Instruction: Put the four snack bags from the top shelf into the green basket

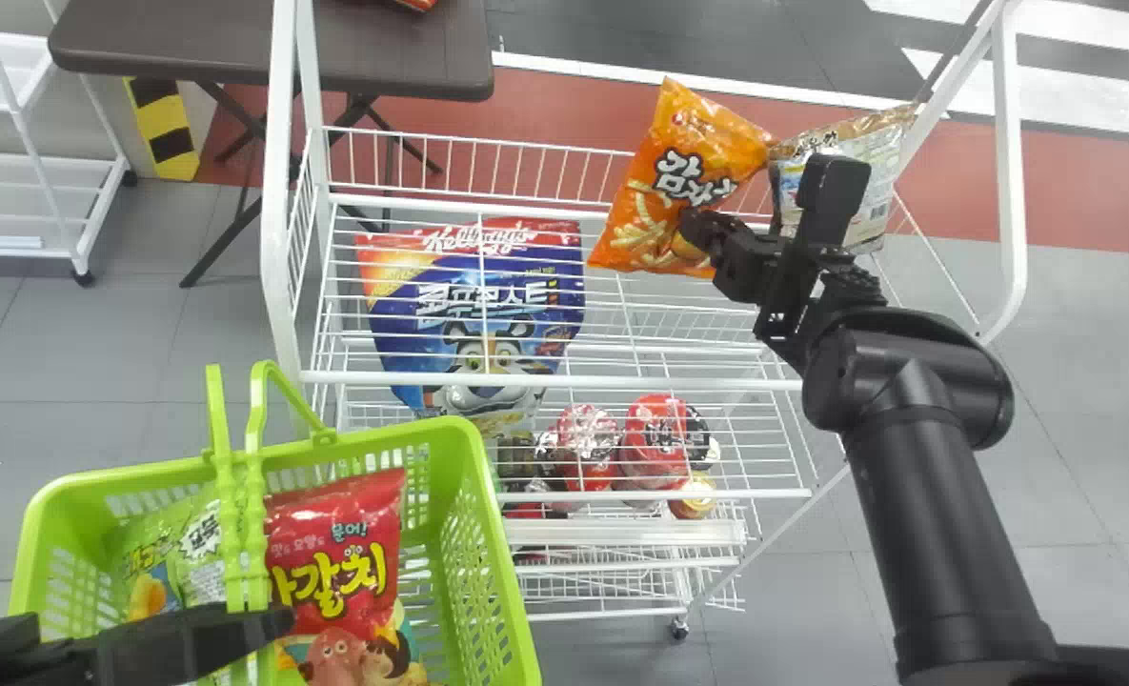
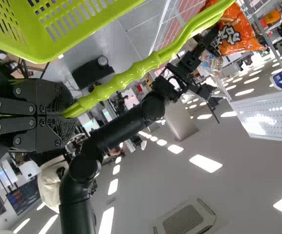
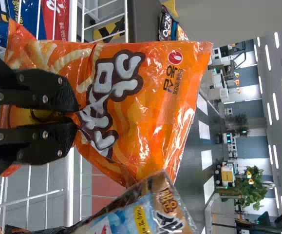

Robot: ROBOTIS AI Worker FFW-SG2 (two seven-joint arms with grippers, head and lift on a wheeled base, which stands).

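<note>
My right gripper (image 1: pixel 702 233) is shut on the orange snack bag (image 1: pixel 683 181), which it holds above the right part of the top shelf (image 1: pixel 488 205). In the right wrist view the gripper (image 3: pixel 75 117) pinches folds in the front of the orange bag (image 3: pixel 145 97). Beside it is a gold and blue bag (image 1: pixel 850 152), partly behind the right arm. The green basket (image 1: pixel 473 448) holds a red bag (image 1: pixel 335 553) and a light green bag (image 1: pixel 169 548). At its handle is my left gripper (image 1: pixel 273 624); in the left wrist view this gripper (image 2: pixel 65 114) is shut on the handle (image 2: pixel 141 68).
White posts (image 1: pixel 278 191) frame the rack's sides. A large blue cereal bag (image 1: pixel 478 305) stands at the rack's left, with red packages (image 1: pixel 659 438) on a lower shelf. Behind the rack is a dark table (image 1: pixel 173 38); another white rack (image 1: pixel 40 210) stands at far left.
</note>
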